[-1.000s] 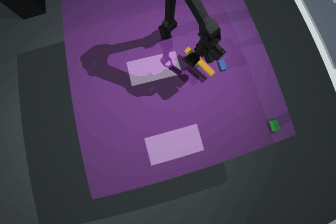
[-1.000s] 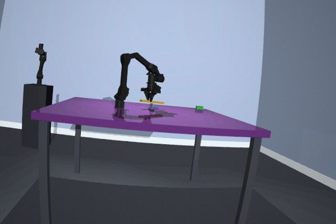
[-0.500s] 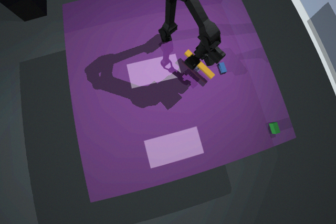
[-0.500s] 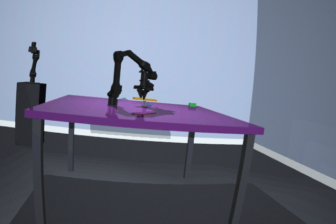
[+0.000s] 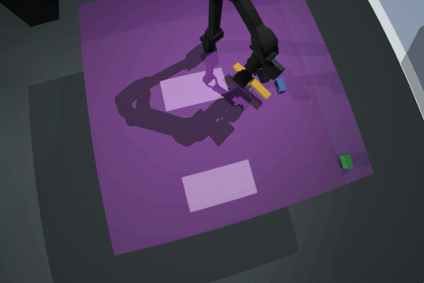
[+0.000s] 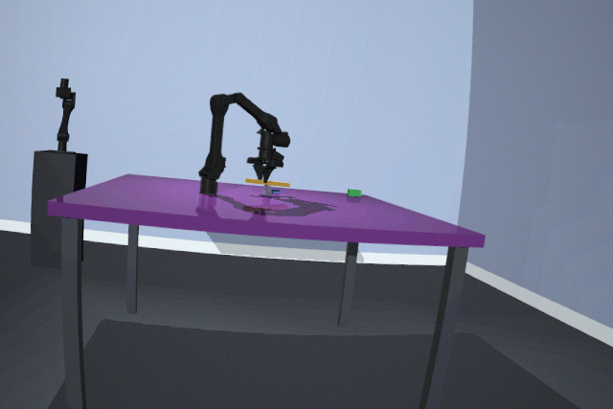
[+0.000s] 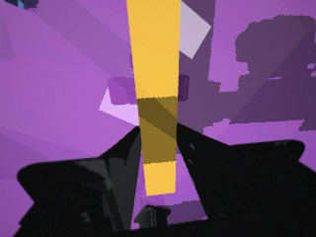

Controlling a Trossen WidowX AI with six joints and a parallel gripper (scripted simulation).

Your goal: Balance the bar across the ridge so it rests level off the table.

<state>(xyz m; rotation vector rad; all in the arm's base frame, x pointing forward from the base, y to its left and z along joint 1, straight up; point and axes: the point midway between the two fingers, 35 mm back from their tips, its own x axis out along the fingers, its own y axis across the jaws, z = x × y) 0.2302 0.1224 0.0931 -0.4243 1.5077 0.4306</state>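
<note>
Above the purple worktop (image 5: 218, 142) (image 6: 267, 231) (image 7: 59, 74), my partly open claw (image 5: 244, 79) (image 6: 264, 181) (image 7: 157, 128) grips the yellow bar (image 5: 260, 89) (image 6: 280, 184) (image 7: 155, 54) over the pale ridge (image 6: 267, 191). Near it sits a blue block (image 5: 280, 85); well apart, a green one (image 5: 346, 161) (image 6: 354, 193).

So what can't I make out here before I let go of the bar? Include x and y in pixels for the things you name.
- Contact between the yellow bar (image 5: 261, 89) (image 6: 280, 184) (image 7: 155, 54) and the grey ridge (image 5: 248, 85) (image 6: 267, 191): too small in the exterior view; the gripper (image 5: 242, 80) (image 6: 265, 180) (image 7: 157, 128) covers part of it from the top.
- Ridge's full shape: mostly hidden under bar and gripper, top view.
- Bar's far end: cut off by the wrist view's upper edge.
</note>
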